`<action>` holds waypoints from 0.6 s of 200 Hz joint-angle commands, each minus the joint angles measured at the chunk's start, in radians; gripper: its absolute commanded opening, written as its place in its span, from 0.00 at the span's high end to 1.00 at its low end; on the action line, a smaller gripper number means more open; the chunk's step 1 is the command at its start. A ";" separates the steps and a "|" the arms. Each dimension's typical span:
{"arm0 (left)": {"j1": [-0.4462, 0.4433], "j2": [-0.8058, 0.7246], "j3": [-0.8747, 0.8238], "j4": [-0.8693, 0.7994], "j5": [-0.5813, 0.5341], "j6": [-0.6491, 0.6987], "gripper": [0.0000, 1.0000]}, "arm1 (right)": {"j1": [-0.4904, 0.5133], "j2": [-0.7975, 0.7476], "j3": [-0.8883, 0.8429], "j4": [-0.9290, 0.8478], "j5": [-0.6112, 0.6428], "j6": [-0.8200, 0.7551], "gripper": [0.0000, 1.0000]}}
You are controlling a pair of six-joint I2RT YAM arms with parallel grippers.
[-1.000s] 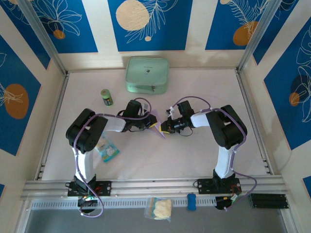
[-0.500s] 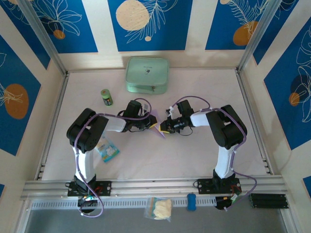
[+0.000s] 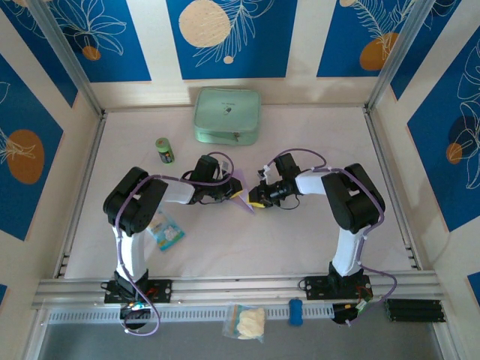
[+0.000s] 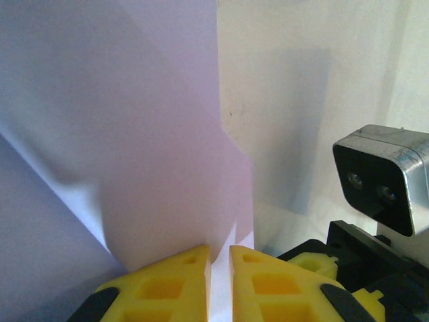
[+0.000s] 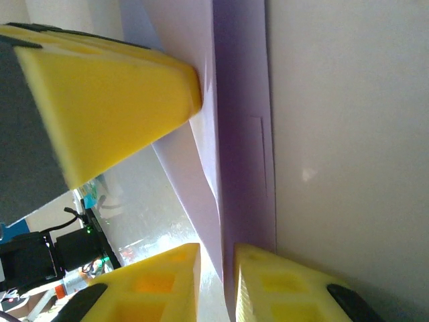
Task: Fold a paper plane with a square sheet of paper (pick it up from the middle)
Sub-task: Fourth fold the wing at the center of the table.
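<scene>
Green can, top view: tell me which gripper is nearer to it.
Left. The left gripper is right of and below the green can in the view; the right gripper is just beyond it, farther right.

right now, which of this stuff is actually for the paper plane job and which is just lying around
For the job: lavender paper, left gripper pinching it, right gripper with fingers either side of it.
Lying about: mint-green pouch, green can, blue-and-white snack packet, clear bag, small blue item.

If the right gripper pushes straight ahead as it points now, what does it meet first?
The lavender paper between its fingers, then probably the left gripper just beyond; depth is unclear.
</scene>
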 commanded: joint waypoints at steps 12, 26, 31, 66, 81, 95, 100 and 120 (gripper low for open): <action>0.001 0.017 0.016 0.000 0.012 0.005 0.84 | 0.001 -0.048 0.006 -0.068 0.005 -0.009 0.80; 0.003 0.018 0.019 -0.007 0.010 0.005 0.84 | 0.002 -0.043 0.002 -0.073 0.011 -0.016 0.80; 0.003 0.019 0.020 -0.009 0.010 0.005 0.84 | 0.004 -0.041 0.000 -0.074 0.014 -0.017 0.80; 0.002 0.021 0.024 -0.015 0.007 0.003 0.84 | 0.007 -0.016 -0.003 -0.082 0.034 -0.028 0.83; 0.002 0.022 0.025 -0.017 0.006 0.003 0.84 | 0.007 -0.006 -0.003 -0.083 0.040 -0.031 0.84; 0.003 0.022 0.025 -0.018 0.006 0.003 0.84 | 0.007 0.001 -0.001 -0.084 0.042 -0.031 0.86; 0.002 0.022 0.025 -0.020 0.007 0.002 0.84 | 0.006 0.003 -0.001 -0.085 0.044 -0.031 0.87; 0.002 0.025 0.025 -0.020 0.005 0.002 0.84 | 0.007 0.010 -0.001 -0.088 0.049 -0.031 0.88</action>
